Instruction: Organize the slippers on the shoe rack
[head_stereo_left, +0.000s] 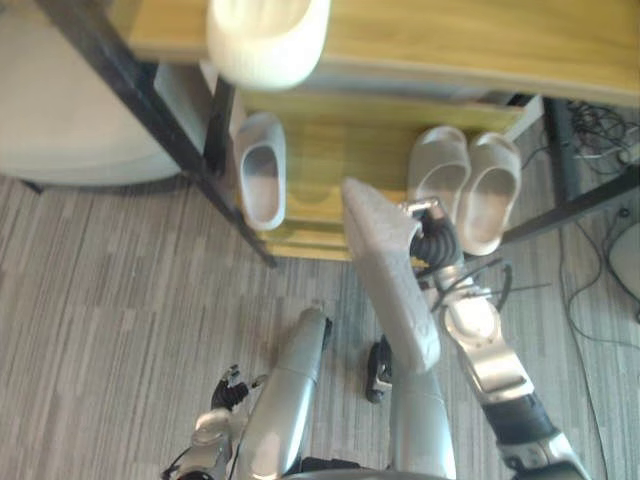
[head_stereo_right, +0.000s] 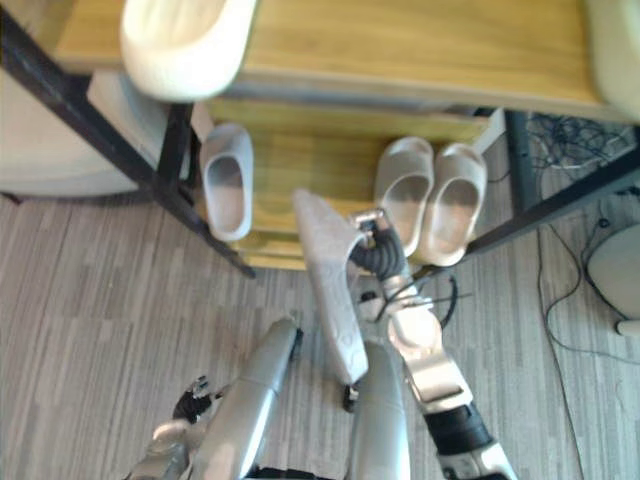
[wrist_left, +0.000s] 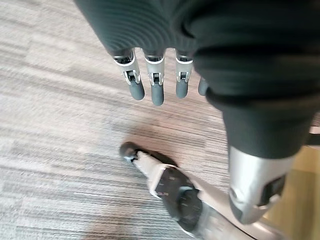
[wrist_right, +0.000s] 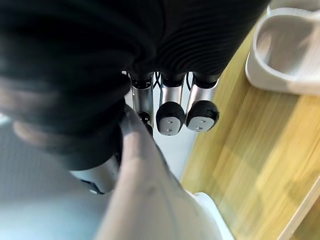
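Left hand: low at near left over the carpet floor, fingers straight and loose, nothing in them. Idle.

Lower shelf of the shoe rack, left end: one pale grey slipper, toe away from me, no mate beside it.

Centre, just in front of the rack: held slipper, same pale grey, up off the floor and tilted on edge, long axis running near to far. Right hand has it at the far end, fingers curled against one face and thumb on the other.

Right end of the shelf: pair of beige slippers, side by side and touching.

Handling, my judgement: moulded foam, so light, bendy and not fragile. An end pinch lets the free length swing. A hold nearer the middle would steady it. Likely target: the gap beside the lone grey one.
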